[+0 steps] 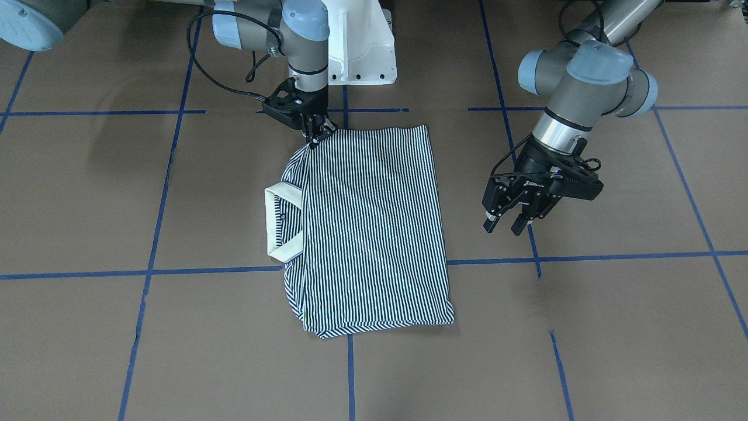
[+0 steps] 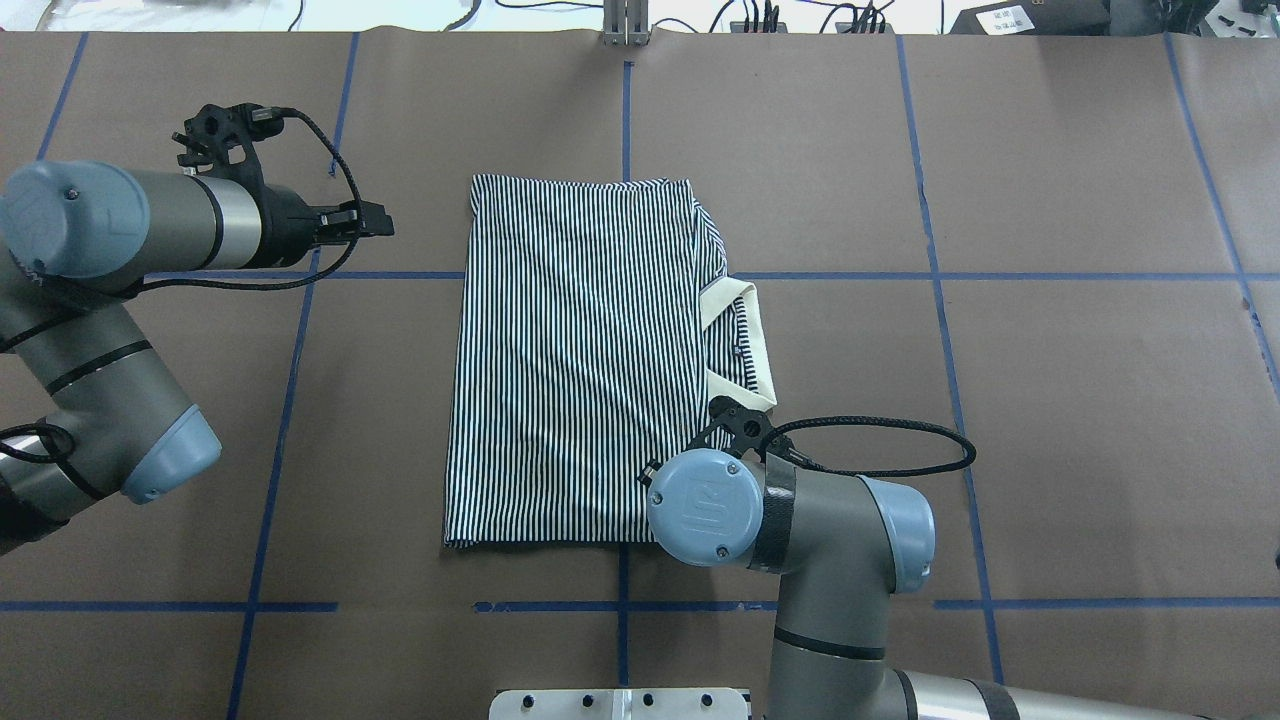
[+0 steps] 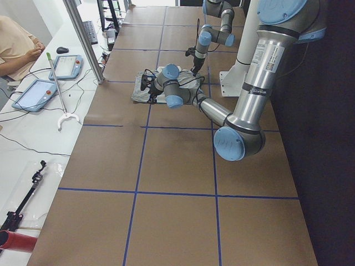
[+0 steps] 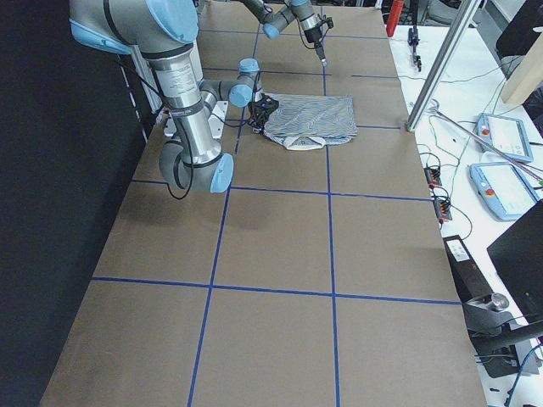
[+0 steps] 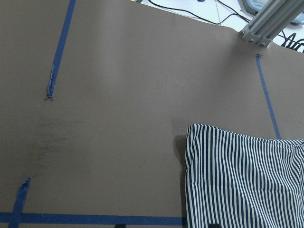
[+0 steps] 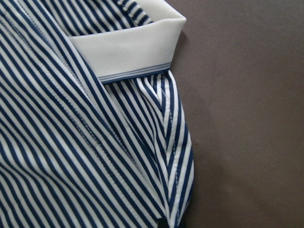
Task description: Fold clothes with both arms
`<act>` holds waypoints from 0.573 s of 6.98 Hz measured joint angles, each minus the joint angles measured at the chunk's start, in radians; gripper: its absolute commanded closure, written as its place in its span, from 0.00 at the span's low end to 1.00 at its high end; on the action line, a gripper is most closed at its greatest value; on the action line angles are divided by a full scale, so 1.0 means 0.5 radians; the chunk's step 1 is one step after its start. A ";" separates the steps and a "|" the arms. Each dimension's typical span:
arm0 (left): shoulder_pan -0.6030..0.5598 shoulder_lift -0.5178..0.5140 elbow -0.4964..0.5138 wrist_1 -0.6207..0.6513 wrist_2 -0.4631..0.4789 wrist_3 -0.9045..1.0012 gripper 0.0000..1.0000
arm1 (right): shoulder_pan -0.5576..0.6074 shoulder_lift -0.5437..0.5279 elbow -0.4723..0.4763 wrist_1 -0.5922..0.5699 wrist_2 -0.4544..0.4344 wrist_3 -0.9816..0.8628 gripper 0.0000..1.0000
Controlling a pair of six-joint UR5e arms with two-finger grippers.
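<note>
- Navy-and-white striped shirt (image 1: 374,228) lies in the middle of the table (image 1: 613,327). It is folded into a tall rectangle and is flat but for a few soft wrinkles.
- Its cream collar (image 1: 274,225) sticks out past the folded edge on the robot's right side. A small button (image 1: 282,216) shows just inside the collar.
- The right gripper (image 1: 314,139) points straight down onto the shirt's corner nearest the white base (image 1: 362,41), on the collar side.
- Its fingers are drawn together on the fabric there, and the cloth rises a little to meet them.
- The right wrist view is filled with stripes, a stitched seam and one end of the collar. A dark fingertip just shows at the bottom edge, against the cloth.
- In the overhead view the right arm's wrist covers that gripper.
- The left gripper (image 1: 504,225) hangs over bare table on the shirt's other long side, near the shirt but apart from it.
- Its fingers are spread wide and nothing is between them.
- The left wrist view looks across brown table to one rounded corner of the shirt, low at the right of that view.
- Blue tape (image 1: 584,257) marks the brown table into squares. One line runs under the shirt's lower half in the front view.
</note>
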 measured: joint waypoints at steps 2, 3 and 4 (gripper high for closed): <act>0.013 -0.001 -0.036 0.003 0.000 -0.109 0.34 | 0.017 0.002 0.035 -0.001 0.025 -0.003 1.00; 0.059 0.019 -0.144 0.052 0.001 -0.238 0.34 | 0.037 -0.008 0.079 -0.001 0.054 -0.002 1.00; 0.160 0.053 -0.302 0.171 0.005 -0.399 0.34 | 0.050 -0.018 0.125 -0.001 0.069 -0.002 1.00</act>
